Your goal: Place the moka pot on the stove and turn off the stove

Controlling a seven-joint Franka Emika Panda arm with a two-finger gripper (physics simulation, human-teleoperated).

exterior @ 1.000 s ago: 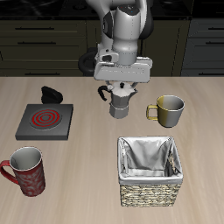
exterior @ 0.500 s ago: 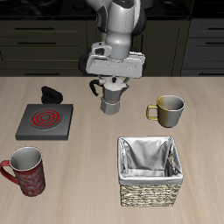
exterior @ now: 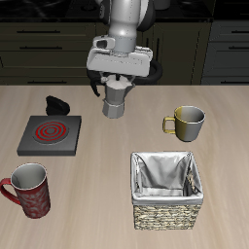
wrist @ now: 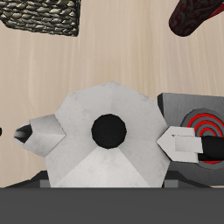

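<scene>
My gripper (exterior: 116,84) is shut on the silver moka pot (exterior: 114,98), holding it by its upper part, lifted clear of the table. The pot's black handle points toward the stove side. The stove (exterior: 49,135) lies flat on the table nearer the front, its red spiral burner (exterior: 51,127) glowing and a black knob (exterior: 56,103) at its back edge. In the wrist view the moka pot's lid (wrist: 87,153) with its black lid knob (wrist: 108,131) fills the space between my fingertips (wrist: 178,141), and the stove (wrist: 175,103) shows just beyond one finger.
An olive-grey mug (exterior: 187,122) stands beside the pot's path, away from the stove. A cloth-lined wicker basket (exterior: 168,189) sits near the front edge. A red patterned mug (exterior: 27,189) stands in front of the stove.
My gripper has carried the moka pot upward and sideways toward the stove, away from the olive-grey mug. Nothing else has moved.
</scene>
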